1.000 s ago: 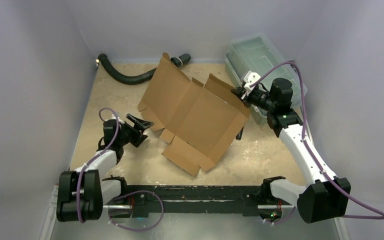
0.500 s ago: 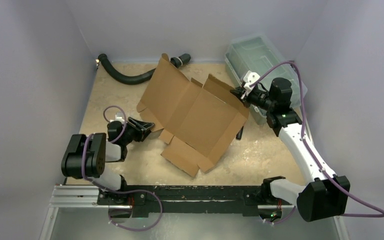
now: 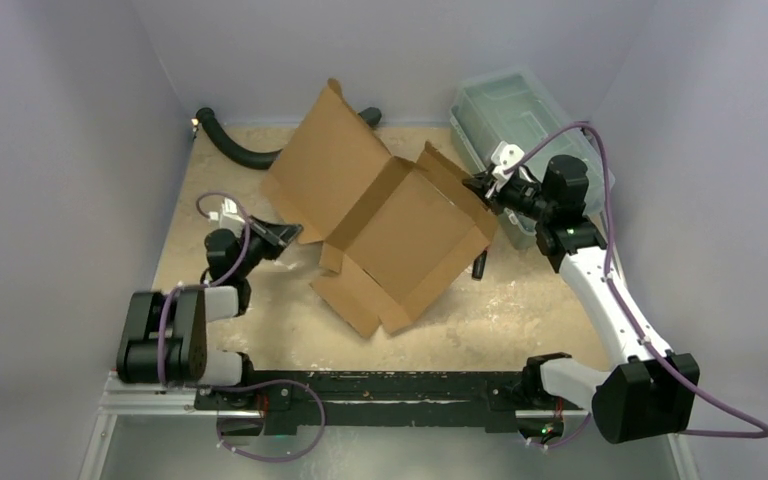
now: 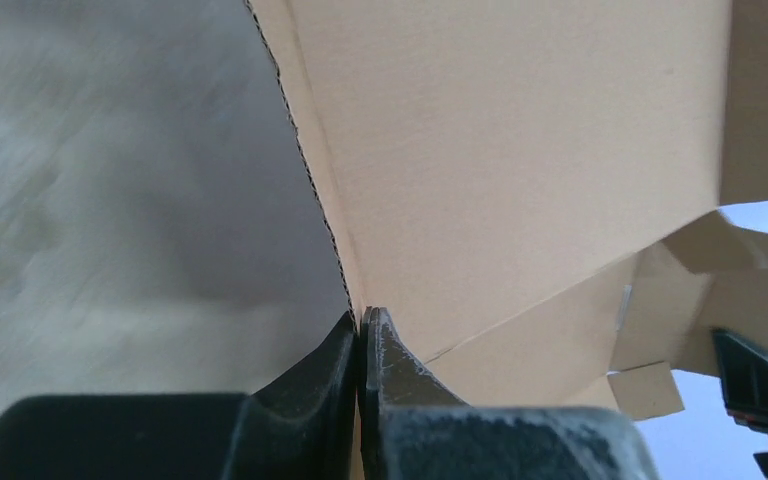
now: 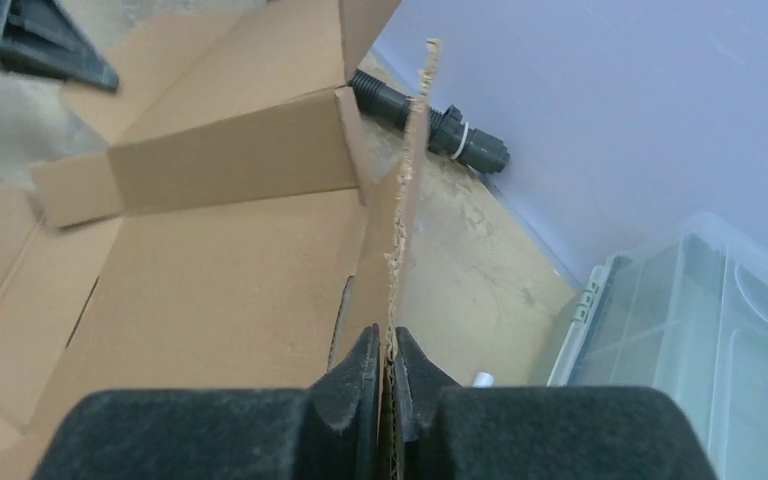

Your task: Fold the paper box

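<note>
**Q:** How many things does the figure hold, by count?

**A:** One plain brown corrugated cardboard paper box (image 3: pixel 400 230). It is a die-cut sheet, partly raised, at the middle of the beige speckled table (image 3: pixel 540 310), and its tall rear panel stands toward the far edge. One clear greenish plastic bin (image 3: pixel 505 105) with a lid sits at the far right corner. One black ribbed hose (image 3: pixel 230 145) runs along the far edge from the far left corner. There are two arms, each with one black two-finger gripper.

**Q:** What is the state of each gripper?

**A:** The left gripper (image 3: pixel 290 232) is clenched on the left edge of the paper box. The left wrist view shows both fingers pressed together with the cardboard edge between them. The right gripper (image 3: pixel 475 185) is clamped on the raised right flap. In the right wrist view, the flap's frayed edge rises from between the closed fingers.

**Q:** What is hidden, cut off or unclear?

**A:** The middle of the hose lies behind the raised rear panel, so only the curved left length and a collared end show. The right arm covers part of the plastic bin in the top view, and the frame crops it in the right wrist view. A small dark object lies on the table just beside the paper box's right side and is too small to identify. The table in the left wrist view is blurred.
</note>
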